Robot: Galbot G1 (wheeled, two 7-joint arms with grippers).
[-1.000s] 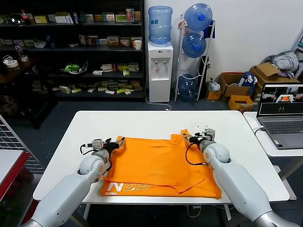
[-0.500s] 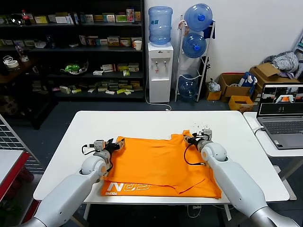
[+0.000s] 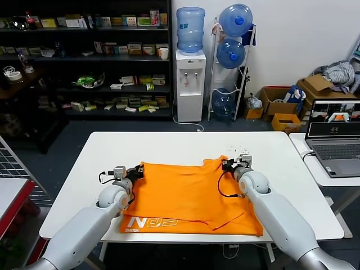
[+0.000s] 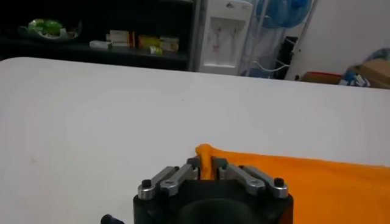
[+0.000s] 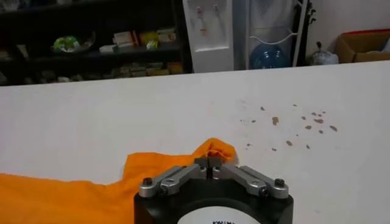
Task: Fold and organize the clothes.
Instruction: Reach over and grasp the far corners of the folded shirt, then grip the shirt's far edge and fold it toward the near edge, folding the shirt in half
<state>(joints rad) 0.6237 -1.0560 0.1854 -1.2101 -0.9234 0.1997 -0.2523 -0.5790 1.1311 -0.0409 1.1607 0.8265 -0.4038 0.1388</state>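
The orange T-shirt (image 3: 185, 194) lies folded on the white table (image 3: 169, 143), with white lettering showing on the strip at its near left edge. My left gripper (image 3: 136, 171) is shut on the shirt's far left corner; the left wrist view shows orange cloth (image 4: 205, 159) pinched between the fingers. My right gripper (image 3: 225, 165) is shut on the far right corner, and the right wrist view shows a bunch of cloth (image 5: 213, 149) just past the closed fingertips. Both corners are held low over the table.
A side table with an open laptop (image 3: 335, 138) stands at the right. Shelves (image 3: 84, 56), a water dispenser (image 3: 189, 73) and cardboard boxes (image 3: 281, 107) stand beyond the table. Small brown spots (image 5: 292, 125) mark the tabletop past the right gripper.
Both grippers have closed on the shirt's far corners, and the shirt lies as before.
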